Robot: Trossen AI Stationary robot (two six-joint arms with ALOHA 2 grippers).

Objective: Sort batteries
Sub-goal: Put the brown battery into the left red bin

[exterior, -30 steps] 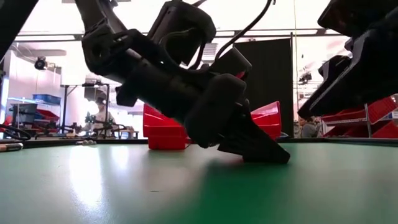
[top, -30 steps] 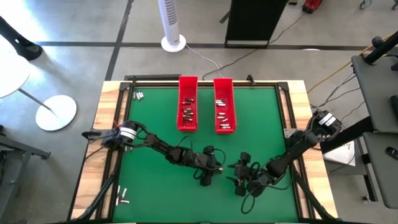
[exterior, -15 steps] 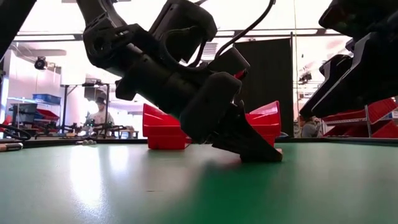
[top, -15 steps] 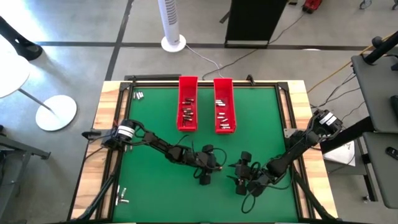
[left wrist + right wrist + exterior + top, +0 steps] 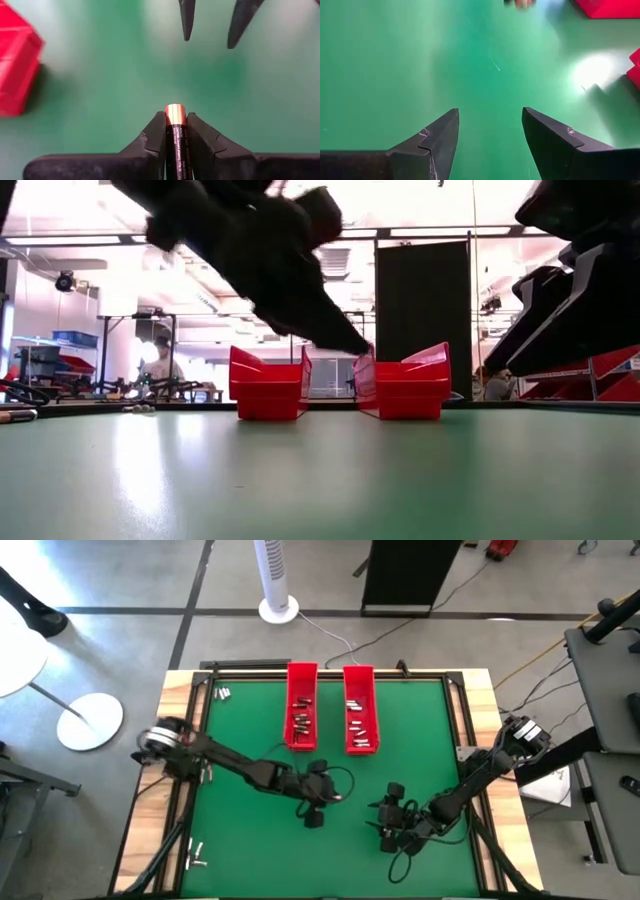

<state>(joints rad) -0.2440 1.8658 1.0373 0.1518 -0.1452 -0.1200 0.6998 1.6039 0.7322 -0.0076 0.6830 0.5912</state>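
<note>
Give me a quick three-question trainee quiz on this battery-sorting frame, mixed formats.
1. True or false: the left gripper has its jaws shut on a black cylindrical battery with a copper-coloured end.
2. Multiple choice: the right gripper is A) shut on a battery, B) open with nothing between its jaws, C) inside a tray.
3. Short answer: how many long red plastic trays stand at the far side of the green table mat, and what lies in them?

Key
1. True.
2. B; it sits over bare mat.
3. Two, the left red tray and the right red tray, each with several small batteries inside.
</note>
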